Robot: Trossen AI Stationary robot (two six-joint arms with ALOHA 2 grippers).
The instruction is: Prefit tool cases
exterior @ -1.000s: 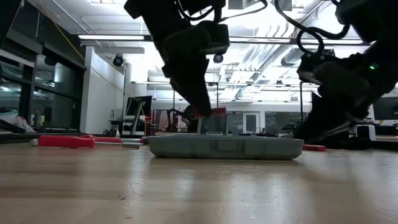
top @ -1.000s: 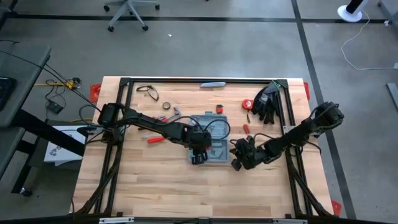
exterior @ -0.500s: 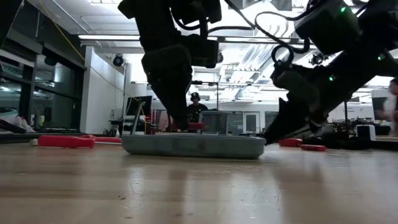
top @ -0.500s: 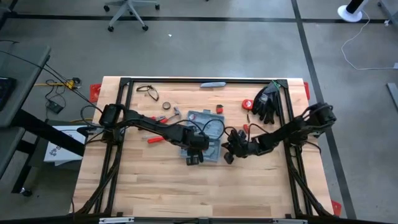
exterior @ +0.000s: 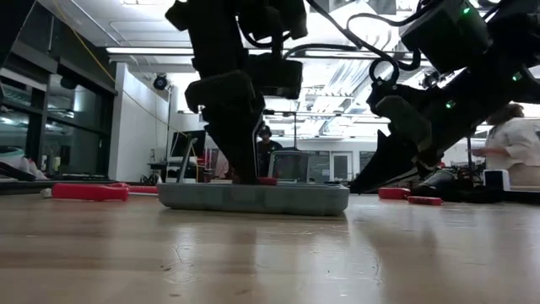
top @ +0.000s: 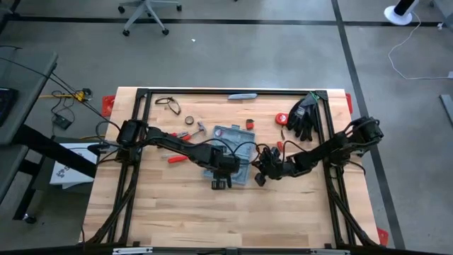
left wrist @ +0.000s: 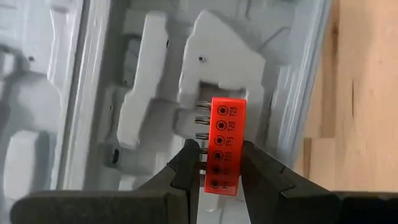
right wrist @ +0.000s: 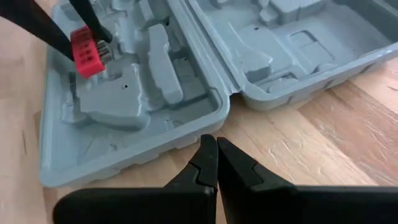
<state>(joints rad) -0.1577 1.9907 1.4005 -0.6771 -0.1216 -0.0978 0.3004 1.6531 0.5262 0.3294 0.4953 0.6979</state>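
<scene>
Currently, going from the left of the table (top: 177, 212): your left end effector (left wrist: 214, 163) is clamped on a red bit holder (left wrist: 224, 143), marked with Torx sizes, and holds it low over the moulded inside of the open tool case (top: 233, 139). The blue-grey case lies flat, both halves up, mid-table between the two arms. Just beside its right edge your right end effector (right wrist: 216, 155) rests with fingers together, holding nothing, tips near the table by the case's rim.

Risk, as judged: the bits project from the holder's side toward the recess. If the holder comes down skewed, it may jam on the raised moulding instead of seating. A push from a mis-seated holder could slide the light case across the wood, since nothing pins it.

View notes: the left wrist view alone shows the size markings and the recess under the holder. The right wrist view shows both case halves and the hinge line. The low view shows the case flat on the table, plus a red-handled tool (exterior: 89, 192) lying well apart at far left. The high view alone shows black gloves (top: 304, 117) at the right rear.
</scene>
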